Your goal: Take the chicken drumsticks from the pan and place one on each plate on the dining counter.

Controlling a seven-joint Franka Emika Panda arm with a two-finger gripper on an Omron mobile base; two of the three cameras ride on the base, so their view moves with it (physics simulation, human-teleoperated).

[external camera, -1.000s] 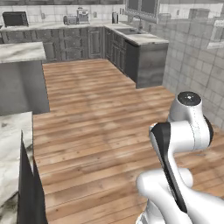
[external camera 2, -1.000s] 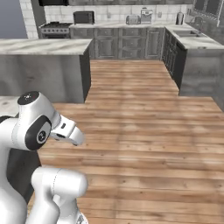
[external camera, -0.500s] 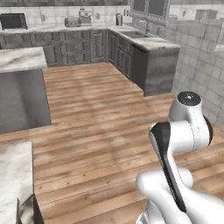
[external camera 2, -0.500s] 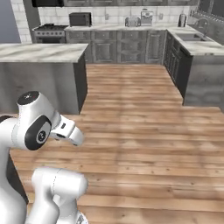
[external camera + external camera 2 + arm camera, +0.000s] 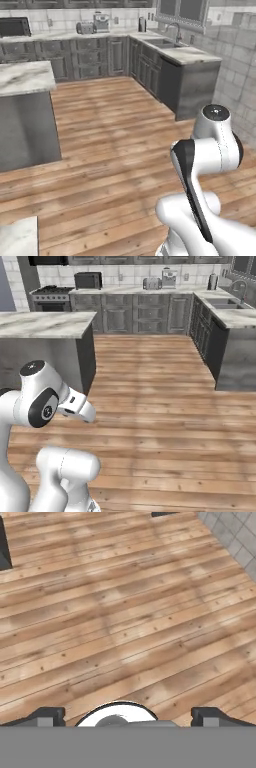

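A: Where is the gripper (image 5: 128, 716)?
B: At six o'clock in the hand view, jaws wide apart, holding nothing, over wooden floor (image 5: 125, 612).
A: And the drumsticks?
B: Cannot tell. A marble-topped island (image 5: 45, 323) stands at ten o'clock.

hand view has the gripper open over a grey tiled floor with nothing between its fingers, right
Not quite. In the hand view the gripper is open with nothing between its fingers, but the floor under it is brown wooden planks, not grey tile. The rest is right.
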